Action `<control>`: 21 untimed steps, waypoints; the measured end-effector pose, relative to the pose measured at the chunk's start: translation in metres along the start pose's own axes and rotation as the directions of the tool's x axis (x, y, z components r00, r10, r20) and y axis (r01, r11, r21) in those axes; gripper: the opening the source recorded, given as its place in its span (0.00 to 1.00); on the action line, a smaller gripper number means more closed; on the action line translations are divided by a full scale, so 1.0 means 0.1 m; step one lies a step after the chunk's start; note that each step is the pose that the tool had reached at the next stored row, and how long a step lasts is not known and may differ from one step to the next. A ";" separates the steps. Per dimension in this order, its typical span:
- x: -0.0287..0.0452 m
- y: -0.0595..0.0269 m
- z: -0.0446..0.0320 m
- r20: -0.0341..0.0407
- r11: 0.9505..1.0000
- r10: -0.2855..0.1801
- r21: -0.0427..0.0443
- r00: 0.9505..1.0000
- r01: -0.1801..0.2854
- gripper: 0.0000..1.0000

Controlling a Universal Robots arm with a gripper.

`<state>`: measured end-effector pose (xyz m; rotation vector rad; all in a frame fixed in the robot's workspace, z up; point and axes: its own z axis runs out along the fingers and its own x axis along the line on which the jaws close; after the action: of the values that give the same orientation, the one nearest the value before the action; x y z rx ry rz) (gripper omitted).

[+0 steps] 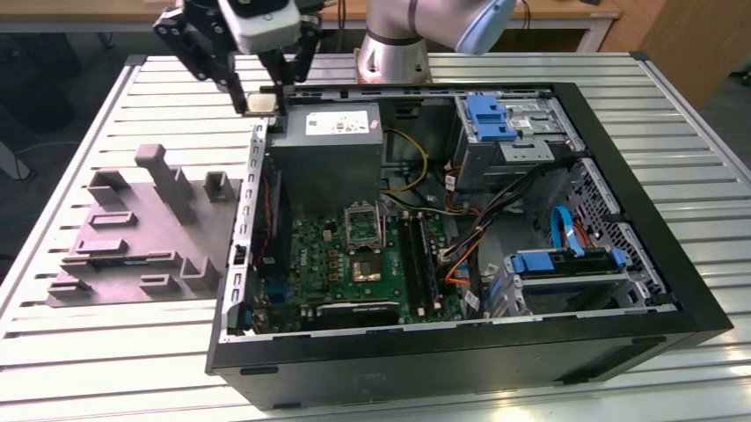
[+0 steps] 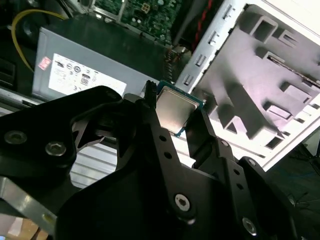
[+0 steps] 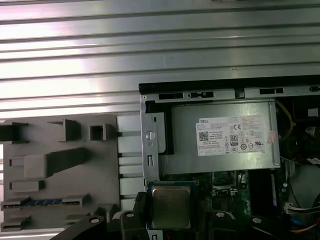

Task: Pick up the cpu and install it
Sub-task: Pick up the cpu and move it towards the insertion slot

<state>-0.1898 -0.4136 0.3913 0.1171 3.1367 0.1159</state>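
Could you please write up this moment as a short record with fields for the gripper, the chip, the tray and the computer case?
case: open, on its side, green board showing
tray: grey, on the table, at the exterior view's left of the case
gripper: shut on the cpu, over the case's edge beside the power supply
cpu: metal top showing, off the tray
socket: on the board, cpu not yet in it

Table (image 1: 129,369): slatted pale metal top. Bears a grey moulded tray (image 1: 129,237) toward the exterior view's left and, just beside it, an open black computer case (image 1: 470,360) lying on its side.
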 end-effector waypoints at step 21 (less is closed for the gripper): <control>-0.515 -0.083 0.059 0.000 1.000 0.000 0.001 1.000 0.000 0.48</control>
<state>-0.1391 -0.4252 0.3847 0.1173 3.1366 0.1138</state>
